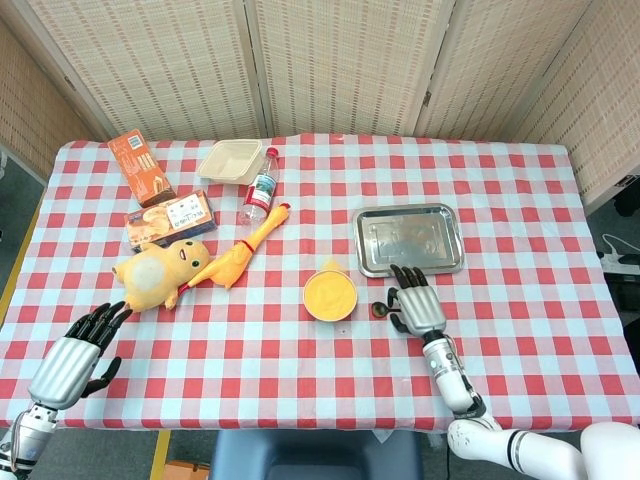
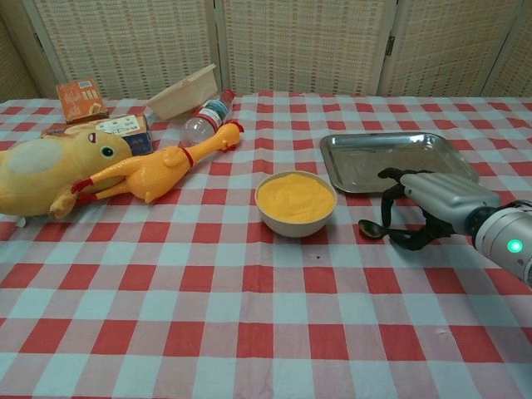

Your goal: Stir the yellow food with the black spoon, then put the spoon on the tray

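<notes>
A white bowl of yellow food (image 1: pixel 330 295) (image 2: pixel 296 200) stands mid-table. To its right the black spoon (image 1: pixel 380 310) (image 2: pixel 369 228) lies flat on the cloth, with its bowl end pointing at the food. My right hand (image 1: pixel 415 305) (image 2: pixel 426 208) arches over the spoon's handle with fingers spread and curved down, hiding most of the handle. I cannot tell whether the fingers touch it. The steel tray (image 1: pixel 407 240) (image 2: pixel 391 163) sits just behind that hand. My left hand (image 1: pixel 80 350) rests open near the front left edge, seen only in the head view.
A rubber chicken (image 1: pixel 245 250) (image 2: pixel 166 170), a yellow plush duck (image 1: pixel 155 272) (image 2: pixel 41 179), a lying bottle (image 1: pixel 260 187) (image 2: pixel 204 120), two orange boxes (image 1: pixel 168 218) and a beige container (image 1: pixel 228 160) fill the left and back left.
</notes>
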